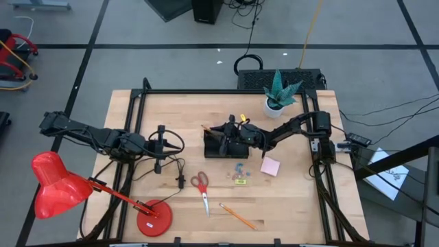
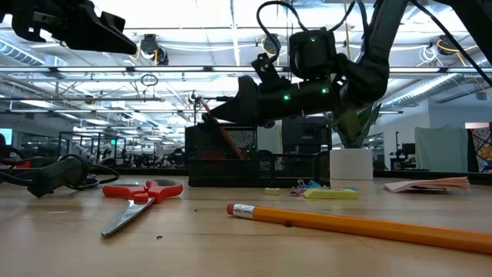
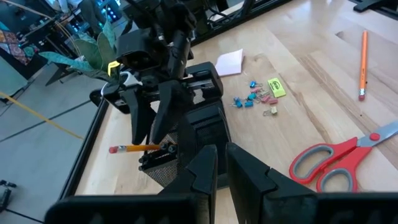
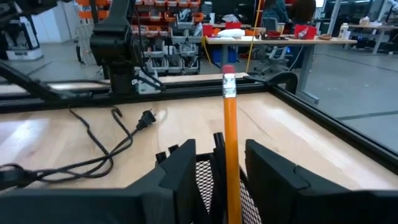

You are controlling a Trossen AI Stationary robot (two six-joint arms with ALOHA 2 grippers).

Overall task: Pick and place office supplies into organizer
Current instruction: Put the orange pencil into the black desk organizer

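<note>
The black mesh organizer [image 1: 225, 147] stands mid-table. An orange pencil [image 4: 230, 143] stands slanted in its taller compartment, eraser end [image 3: 113, 149] up and leaning on the rim. My right gripper [image 4: 217, 155] reaches in level from the table's right, open, with one finger on each side of that pencil just above the organizer. I see a thin gap between pencil and fingers. My left gripper [image 3: 222, 158] waits shut to the organizer's left, above the table, holding nothing. Red-handled scissors [image 1: 201, 185], a second pencil [image 1: 238, 215], a pink pad [image 1: 270, 166], blue clips [image 1: 239, 168] and a yellow piece [image 1: 240, 181] lie flat on the table.
A white plant pot [image 1: 276, 106] stands just behind the right arm. A red desk lamp [image 1: 58, 185] fills the near left corner, its base [image 1: 152, 218] on the table. Black cables [image 1: 175, 161] lie left of the organizer. A black frame [image 1: 130, 137] edges the tabletop.
</note>
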